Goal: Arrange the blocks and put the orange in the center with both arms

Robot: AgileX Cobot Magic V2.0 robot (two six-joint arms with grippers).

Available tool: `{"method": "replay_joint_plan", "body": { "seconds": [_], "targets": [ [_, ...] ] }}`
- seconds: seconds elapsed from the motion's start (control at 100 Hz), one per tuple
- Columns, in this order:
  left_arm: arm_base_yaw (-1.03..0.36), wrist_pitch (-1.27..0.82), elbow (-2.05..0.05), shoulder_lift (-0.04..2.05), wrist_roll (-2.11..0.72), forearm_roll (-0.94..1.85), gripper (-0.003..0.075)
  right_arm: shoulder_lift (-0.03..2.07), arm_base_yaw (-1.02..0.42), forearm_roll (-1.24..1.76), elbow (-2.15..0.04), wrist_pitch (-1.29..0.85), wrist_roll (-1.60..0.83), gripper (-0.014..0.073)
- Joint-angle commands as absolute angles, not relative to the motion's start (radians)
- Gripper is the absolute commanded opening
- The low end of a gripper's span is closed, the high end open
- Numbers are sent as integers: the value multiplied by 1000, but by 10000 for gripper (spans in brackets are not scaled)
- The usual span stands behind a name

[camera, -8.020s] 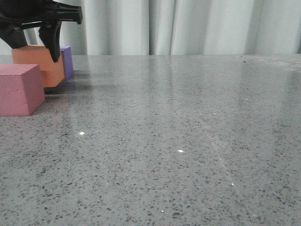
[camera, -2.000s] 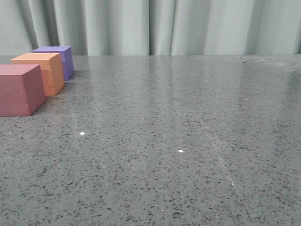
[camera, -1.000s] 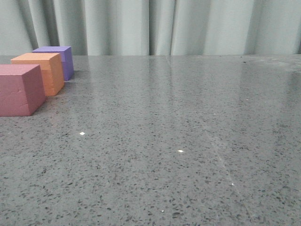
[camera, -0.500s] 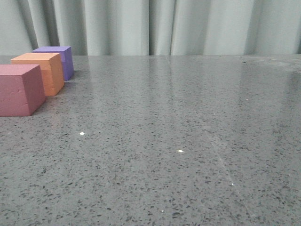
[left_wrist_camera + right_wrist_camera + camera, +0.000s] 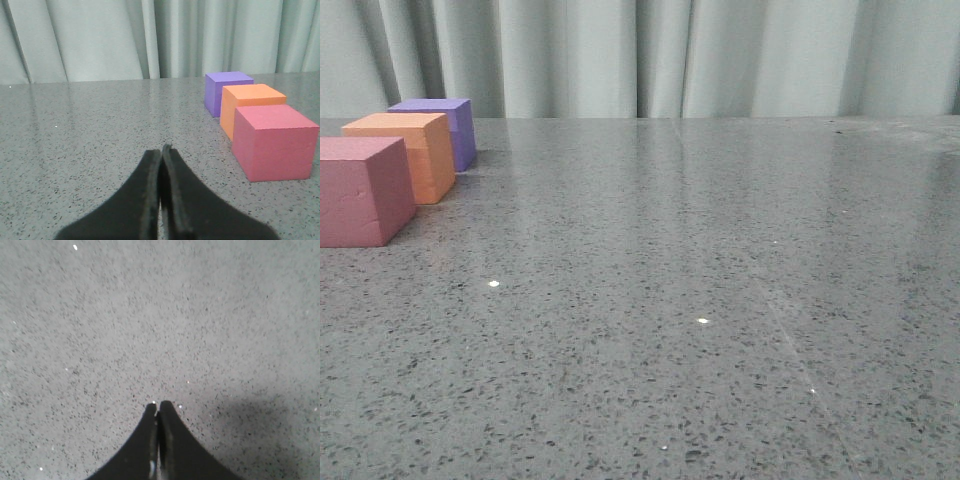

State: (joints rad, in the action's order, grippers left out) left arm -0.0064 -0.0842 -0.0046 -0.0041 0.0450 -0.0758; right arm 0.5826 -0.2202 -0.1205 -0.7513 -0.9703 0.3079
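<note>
Gone from the front view is the black gripper that hung over the orange block eight seconds ago; the blocks look just as they did two seconds ago. From the front, the pink block, the orange block and the purple block sit in a close row at the far left of the table, with orange in the middle. No arm shows in this view. I think the job looks about done.

From the left wrist, the left gripper has its fingers pressed together and holds nothing. It sits low, near the pink block, with the orange block and purple block behind. If this arm swings toward the row, it could bump the pink block and push the row crooked, since the foam looks light.

From the right wrist, the right gripper is closed too, and empty, over bare table. No block shows here.

The table is dark grey speckled stone, shiny, so blocks may slide. A pale curtain hangs behind
</note>
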Motion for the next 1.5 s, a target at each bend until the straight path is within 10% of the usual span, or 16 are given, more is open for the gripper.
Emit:
{"method": "replay_joint_plan", "body": {
  "seconds": [0.0, 0.54, 1.49],
  "targets": [
    [-16, 0, 50, -37, 56, -68, -19, 525, -215, -137, -754, -864, 297, -69],
    [-16, -5, 50, -37, 56, -68, -19, -37, -179, -59, -150, -321, 205, -69],
    [-16, 0, 50, -37, 56, -68, -19, -31, -24, 38, 14, -38, 144, -69]
  ]
}}
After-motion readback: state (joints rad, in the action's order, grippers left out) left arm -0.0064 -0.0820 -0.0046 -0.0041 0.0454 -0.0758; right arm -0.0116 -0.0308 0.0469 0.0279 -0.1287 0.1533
